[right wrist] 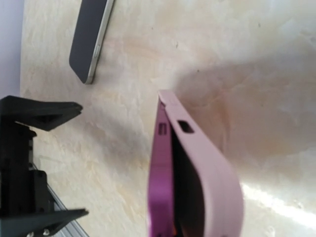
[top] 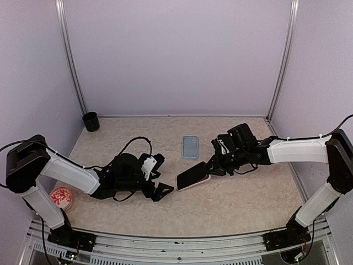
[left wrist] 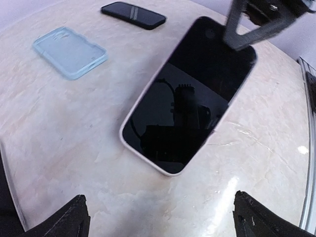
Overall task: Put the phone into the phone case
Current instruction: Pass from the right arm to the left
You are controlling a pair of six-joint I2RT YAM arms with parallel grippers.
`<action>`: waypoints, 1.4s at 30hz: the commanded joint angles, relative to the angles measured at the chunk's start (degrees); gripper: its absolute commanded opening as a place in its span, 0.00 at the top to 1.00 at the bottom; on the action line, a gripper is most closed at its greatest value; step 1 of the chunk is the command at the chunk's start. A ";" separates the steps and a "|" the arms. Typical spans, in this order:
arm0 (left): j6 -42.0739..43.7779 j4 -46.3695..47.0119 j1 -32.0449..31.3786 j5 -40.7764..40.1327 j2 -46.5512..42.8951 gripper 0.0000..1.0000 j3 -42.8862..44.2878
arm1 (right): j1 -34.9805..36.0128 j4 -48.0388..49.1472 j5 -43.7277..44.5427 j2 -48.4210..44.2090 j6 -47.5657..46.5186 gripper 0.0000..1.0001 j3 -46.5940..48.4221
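The pale marbled table [top: 248, 204] fills the walled booth, and the clear bluish phone case [top: 190, 147] lies flat and empty near its middle.

The right arm [top: 298, 150] reaches in low from the right of the case. The left arm [top: 71, 175] lies low on the near left of it.

The right gripper [top: 212, 167], just to the near right of the case, is clenched on one end of the phone [top: 193, 178]. In the left wrist view one of its fingers [left wrist: 242, 27] crosses the phone's far end. The left gripper [top: 162, 175] sits to the near left of the case with its jaws spread wide and nothing between them. Its two black fingertips [left wrist: 69, 219] frame the bottom of its own camera view, apart from the phone.

The phone, with a dark screen and a pink rim, is just on the near side of the case and clear of it. It is tilted, with the gripped end higher. Whether its free end touches the table cannot be told.

A dark flat slab like a second phone [left wrist: 133, 15] lies on the table beyond the case in the left wrist view.

A black cup [top: 91, 121] stands well to the left of the case, at the back corner. A round red and white thing [top: 60, 197] sits far to the near left of the case, at the table's edge.
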 commanded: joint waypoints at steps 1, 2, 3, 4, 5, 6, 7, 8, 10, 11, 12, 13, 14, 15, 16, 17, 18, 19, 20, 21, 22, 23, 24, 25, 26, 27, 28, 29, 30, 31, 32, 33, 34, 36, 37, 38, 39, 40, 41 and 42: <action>11.83 5.00 -0.07 8.92 2.95 0.01 4.03 | -1.10 -4.03 -3.69 0.43 -4.84 1.00 3.85; 13.11 3.67 -0.07 10.81 4.43 0.01 5.48 | -1.20 -4.44 -4.34 0.60 -5.63 1.00 4.19; 14.41 2.45 -0.08 11.81 5.62 0.01 6.87 | -1.17 -4.81 -5.21 0.75 -6.15 1.00 4.61; 15.35 2.22 -0.08 12.56 7.37 0.01 7.94 | -1.19 -5.10 -5.87 0.81 -6.62 1.00 4.94; 16.31 2.63 -0.08 13.03 8.31 0.01 8.19 | -1.17 -5.16 -6.44 0.81 -7.02 1.00 5.10; 17.06 3.21 -0.08 13.54 9.50 0.01 8.39 | -1.24 -5.21 -7.15 0.81 -7.56 1.00 5.18; 17.98 3.44 -0.08 14.31 10.56 0.01 8.54 | -1.27 -5.29 -7.62 0.81 -8.09 1.00 5.27; 18.69 3.67 -0.08 14.91 11.15 0.01 8.83 | -1.33 -5.46 -7.88 0.81 -8.82 1.00 5.31; 19.99 3.75 -0.08 17.16 12.67 0.01 9.19 | -1.48 -4.43 -9.29 0.60 -11.55 1.00 4.14; 20.09 3.78 -0.08 17.71 12.89 0.01 9.27 | -1.49 -4.24 -9.77 0.55 -12.18 1.00 3.72; 20.11 3.88 -0.15 18.01 13.09 0.01 9.21 | -1.52 -3.93 -10.22 0.55 -12.90 1.00 3.38; 20.07 4.20 -0.27 17.77 13.26 0.01 9.20 | -1.47 -3.35 -10.55 0.36 -13.52 1.00 3.02; 20.18 4.37 -0.44 17.01 13.50 0.01 9.13 | -1.51 -2.91 -10.59 0.11 -14.07 1.00 2.58; 20.02 4.14 -0.51 16.05 13.78 0.01 9.37 | -1.45 -2.74 -10.33 -0.16 -15.01 1.00 2.38; 19.46 3.65 -0.47 15.33 14.18 0.01 9.63 | -1.42 -2.52 -10.14 -0.34 -16.06 1.00 2.05; 18.90 3.49 -0.35 15.09 14.30 0.01 9.62 | -1.42 -2.40 -9.76 -0.60 -17.30 1.00 1.73; 18.22 3.89 -0.23 15.44 14.15 0.01 9.14 | -1.42 -2.15 -9.17 -0.86 -18.41 1.00 1.09; 17.30 4.99 0.03 15.96 13.64 0.01 8.15 | -1.43 -1.63 -8.52 -1.19 -19.33 1.00 0.23; 16.33 6.50 0.35 16.36 12.93 0.01 6.96 | -1.40 -0.70 -8.07 -1.59 -20.28 1.00 -0.76; 15.20 8.15 0.91 16.87 11.55 0.01 5.56 | -1.33 0.36 -7.57 -2.05 -21.09 1.00 -1.93; 14.31 9.31 1.34 17.04 10.61 0.01 4.45 | -1.24 1.33 -6.87 -2.54 -21.97 1.00 -3.02; 13.45 10.09 1.86 17.09 9.33 0.01 3.69 | -1.03 2.32 -6.31 -3.12 -22.63 1.00 -4.11; 12.55 10.47 2.27 17.10 7.80 0.01 3.25 | -0.85 3.44 -5.80 -3.78 -23.38 1.00 -5.22; 11.90 10.82 2.55 17.06 7.04 0.01 2.91 | -0.18 4.62 -5.17 -4.96 -24.11 1.00 -6.59; 10.89 11.31 2.82 17.06 6.15 0.01 2.92 | 0.40 5.44 -4.33 -5.66 -25.19 1.00 -7.31; 9.69 11.50 3.08 17.59 5.65 0.01 3.43 | 1.22 6.15 -3.40 -7.10 -26.39 1.00 -7.95; 8.77 10.90 3.53 18.48 5.43 0.01 4.17 | 2.21 6.29 -2.27 -8.38 -27.85 1.00 -8.36; 7.85 10.32 4.06 19.49 5.34 0.01 4.93 | 3.33 6.28 -0.56 -9.69 -29.23 1.00 -8.72; 6.23 10.05 4.58 20.69 5.26 0.01 5.50 | 4.33 6.26 1.39 -10.98 -30.87 1.00 -8.97; 4.91 10.11 5.29 22.54 5.34 0.01 5.89 | 5.29 7.01 2.59 -12.35 -32.41 1.00 -9.40; 3.78 10.31 5.99 24.74 5.36 0.01 6.31 | 6.11 7.84 3.84 -13.65 -33.65 1.00 -9.89; 2.84 10.48 6.63 27.05 5.40 0.01 6.70 | 6.78 8.00 4.54 -15.04 -35.08 1.00 -10.32; 2.33 10.56 6.94 29.74 5.34 0.01 7.07 | 7.32 8.13 4.96 -16.28 -36.23 1.00 -10.74; 2.40 10.91 6.92 34.37 5.19 0.01 7.34 | 8.07 8.24 5.51 -18.78 -38.02 1.00 -11.60; 2.55 11.14 6.69 36.10 4.95 0.01 7.28 | 8.44 8.38 5.32 -20.00 -38.80 1.00 -12.04; 2.81 11.48 6.38 38.19 4.45 0.01 7.15 | 8.75 8.36 5.12 -21.30 -39.58 1.00 -12.44; 3.21 11.52 6.08 39.66 4.17 0.01 7.03 | 8.89 8.40 4.40 -22.48 -40.36 1.00 -12.85; 3.74 11.31 5.81 40.52 3.75 0.01 6.92 | 9.08 8.46 3.98 -23.61 -41.26 1.00 -13.22; 4.42 10.86 5.54 41.28 3.30 0.01 6.83 | 9.29 8.36 3.50 -24.74 -41.78 1.00 -13.46; 5.02 10.58 5.22 42.37 3.07 0.01 6.87 | 9.35 8.18 2.76 -25.59 -42.16 1.00 -13.59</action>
